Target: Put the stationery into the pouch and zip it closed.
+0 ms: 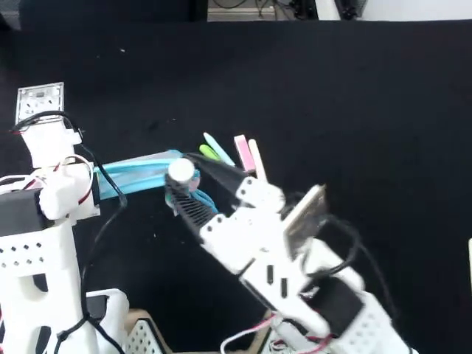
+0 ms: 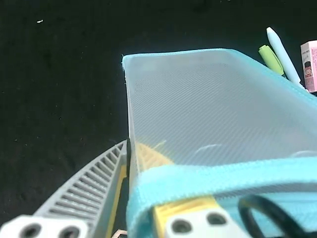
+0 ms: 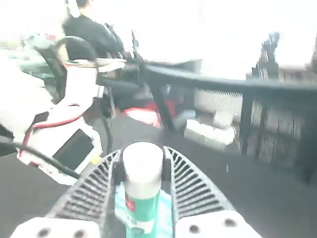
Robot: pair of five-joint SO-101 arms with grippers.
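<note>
The right gripper (image 3: 142, 152), clenched on the white-capped green glue stick (image 1: 181, 171), hangs over the right end of the blue-trimmed mesh pouch (image 2: 213, 109), which stretches leftward to the left gripper (image 2: 130, 194) pinching its edge.

A matte black cloth tabletop (image 1: 369, 88) spans the scene. Past its far edge runs a strip of pale floor (image 1: 247, 15) with dark cables (image 1: 299, 7). The room beyond is brightly lit, with a black mesh barrier (image 3: 277, 114) and white boxes (image 3: 208, 134).

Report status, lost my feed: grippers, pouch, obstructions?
Left gripper shut on pouch. Right gripper shut on glue stick, over pouch. Loose pens, eraser on table beside it. Nothing blocking.
</note>
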